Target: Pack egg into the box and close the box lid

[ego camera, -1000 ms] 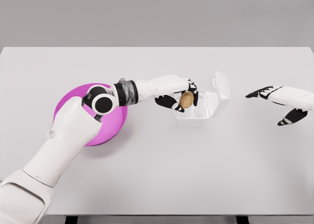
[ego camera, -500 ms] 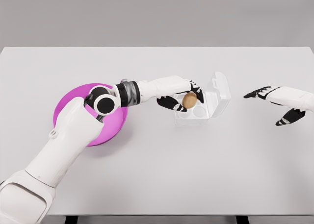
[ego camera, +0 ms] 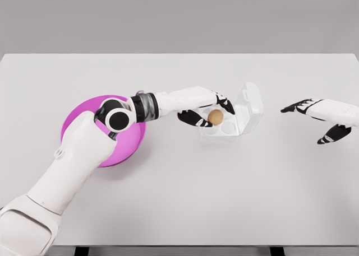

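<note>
Your left hand [ego camera: 208,111] reaches across from the nine o'clock side to the box [ego camera: 227,122] just right of table centre. The egg [ego camera: 215,117], brown and rounded, sits low in the box's near-left cup; the dark fingers [ego camera: 226,104] arch above and beside it, spread loose, and you cannot tell from this view whether any fingertip touches the shell. The box lid [ego camera: 251,106] stands open, tilted up on the three o'clock side of the tray. Other cups in the tray show pale and round.

Your left forearm passes over the magenta bowl [ego camera: 115,149], which lies at nine o'clock from the box, well apart from it.

Your right hand [ego camera: 320,119] hovers at three o'clock near the table [ego camera: 185,205] edge, fingers relaxed and spread, holding nothing, well clear of the lid.
</note>
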You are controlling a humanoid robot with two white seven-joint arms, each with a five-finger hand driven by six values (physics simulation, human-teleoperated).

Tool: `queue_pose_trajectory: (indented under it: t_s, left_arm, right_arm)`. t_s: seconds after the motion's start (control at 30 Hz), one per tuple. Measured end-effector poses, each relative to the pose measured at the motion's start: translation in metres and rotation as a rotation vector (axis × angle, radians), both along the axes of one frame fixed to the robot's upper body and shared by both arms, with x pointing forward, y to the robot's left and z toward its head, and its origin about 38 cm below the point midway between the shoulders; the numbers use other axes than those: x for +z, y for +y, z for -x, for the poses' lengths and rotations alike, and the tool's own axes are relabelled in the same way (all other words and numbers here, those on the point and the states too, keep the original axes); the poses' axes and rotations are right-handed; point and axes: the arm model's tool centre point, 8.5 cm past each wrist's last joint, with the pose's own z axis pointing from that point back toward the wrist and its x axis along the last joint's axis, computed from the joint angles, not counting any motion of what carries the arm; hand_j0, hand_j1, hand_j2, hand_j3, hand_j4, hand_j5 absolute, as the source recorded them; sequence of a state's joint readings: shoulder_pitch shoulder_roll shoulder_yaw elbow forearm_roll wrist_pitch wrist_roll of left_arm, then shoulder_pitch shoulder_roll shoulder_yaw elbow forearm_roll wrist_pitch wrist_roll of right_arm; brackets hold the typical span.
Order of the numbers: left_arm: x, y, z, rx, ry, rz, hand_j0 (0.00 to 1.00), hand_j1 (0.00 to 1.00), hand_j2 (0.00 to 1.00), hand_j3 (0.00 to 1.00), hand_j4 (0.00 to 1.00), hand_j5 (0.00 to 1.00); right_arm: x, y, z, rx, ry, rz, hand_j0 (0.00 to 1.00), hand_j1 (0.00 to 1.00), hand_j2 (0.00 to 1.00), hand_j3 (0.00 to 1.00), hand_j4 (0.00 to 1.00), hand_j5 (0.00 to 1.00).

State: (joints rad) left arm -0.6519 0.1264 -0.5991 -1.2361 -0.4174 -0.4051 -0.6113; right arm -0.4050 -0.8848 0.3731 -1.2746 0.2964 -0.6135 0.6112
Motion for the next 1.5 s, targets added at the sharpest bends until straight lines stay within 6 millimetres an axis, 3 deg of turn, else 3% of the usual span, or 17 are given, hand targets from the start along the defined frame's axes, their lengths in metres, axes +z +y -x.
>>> queue_pose_trajectory:
  t_s: [0.4, 0.63, 0.7, 0.8, 0.97, 1.1, 1.17, 1.33, 1.5]
  left_arm:
    - [0.002, 0.0, 0.001, -0.002, -0.005, 0.002, 0.76, 0.76, 0.76, 0.76, 0.76, 0.76]
    - [0.011, 0.003, 0.003, -0.003, -0.025, 0.025, 0.99, 0.99, 0.99, 0.99, 0.99, 0.99]
    - [0.021, 0.012, 0.003, 0.002, -0.049, 0.044, 1.0, 1.0, 1.0, 1.0, 1.0, 1.0]
    - [0.039, 0.042, 0.006, 0.004, -0.074, 0.084, 1.0, 1.0, 1.0, 1.0, 1.0, 1.0]
    - [0.07, 0.128, 0.032, -0.057, -0.133, 0.153, 1.0, 1.0, 1.0, 1.0, 1.0, 1.0]
    - [0.066, 0.208, 0.054, 0.035, -0.081, 0.185, 1.0, 1.0, 1.0, 1.0, 1.0, 1.0]
    - [0.069, 0.238, 0.061, 0.084, -0.062, 0.205, 1.0, 1.0, 1.0, 1.0, 1.0, 1.0]
    - [0.076, 0.279, 0.07, 0.166, -0.056, 0.221, 1.0, 1.0, 1.0, 1.0, 1.0, 1.0]
    - [0.087, 0.292, 0.07, 0.192, -0.081, 0.227, 1.0, 1.0, 1.0, 1.0, 1.0, 1.0]
  right_arm:
    - [0.0, 0.005, -0.002, 0.009, -0.005, -0.009, 1.0, 1.0, 1.0, 1.0, 1.0, 1.0]
    - [-0.005, 0.015, -0.002, 0.027, 0.0, -0.023, 1.0, 1.0, 1.0, 1.0, 1.0, 1.0]
    - [-0.006, 0.017, -0.002, 0.03, 0.0, -0.025, 1.0, 1.0, 1.0, 1.0, 1.0, 1.0]
    - [-0.005, 0.019, -0.003, 0.036, -0.001, -0.026, 1.0, 1.0, 1.0, 1.0, 1.0, 1.0]
    - [-0.001, 0.033, -0.002, 0.078, -0.017, -0.028, 1.0, 1.0, 1.0, 1.0, 1.0, 1.0]
    - [0.005, 0.046, 0.0, 0.12, -0.035, -0.03, 1.0, 1.0, 1.0, 1.0, 1.0, 1.0]
    - [0.009, 0.054, 0.002, 0.147, -0.049, -0.032, 1.0, 1.0, 1.0, 1.0, 1.0, 1.0]
    - [0.021, 0.072, 0.006, 0.206, -0.085, -0.036, 1.0, 1.0, 1.0, 1.0, 1.0, 1.0]
    - [0.026, 0.089, 0.009, 0.251, -0.107, -0.051, 1.0, 1.0, 1.0, 1.0, 1.0, 1.0]
